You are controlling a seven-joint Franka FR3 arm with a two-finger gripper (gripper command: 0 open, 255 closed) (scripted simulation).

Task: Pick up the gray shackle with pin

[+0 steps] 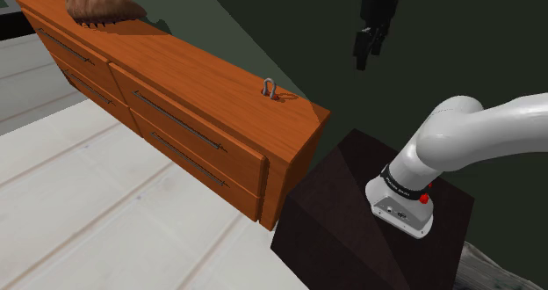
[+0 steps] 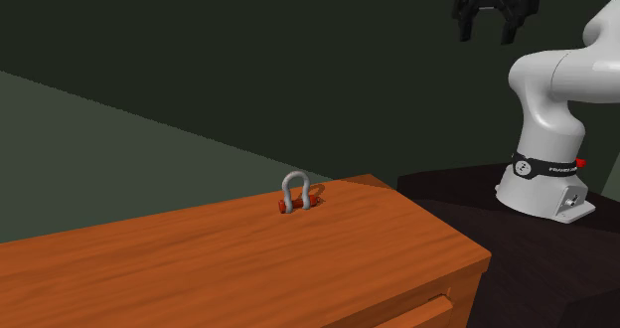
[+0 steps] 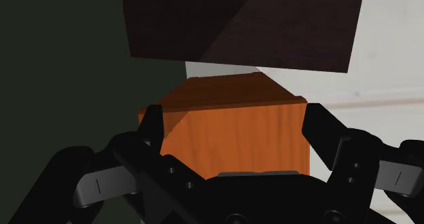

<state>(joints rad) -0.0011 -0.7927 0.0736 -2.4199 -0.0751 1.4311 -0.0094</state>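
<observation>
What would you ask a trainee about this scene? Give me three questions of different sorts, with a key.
1. True or false: the gripper is shut on the shackle.
2. Multiple choice: the shackle's pin is A) blue, B) red, C) green.
3. Short answer: at which end of the orange dresser top does the shackle sit, the end by the robot's stand or the far end?

Key
1. False: the gripper is open, high in the air and apart from the shackle.
2. B.
3. The end by the stand.
</observation>
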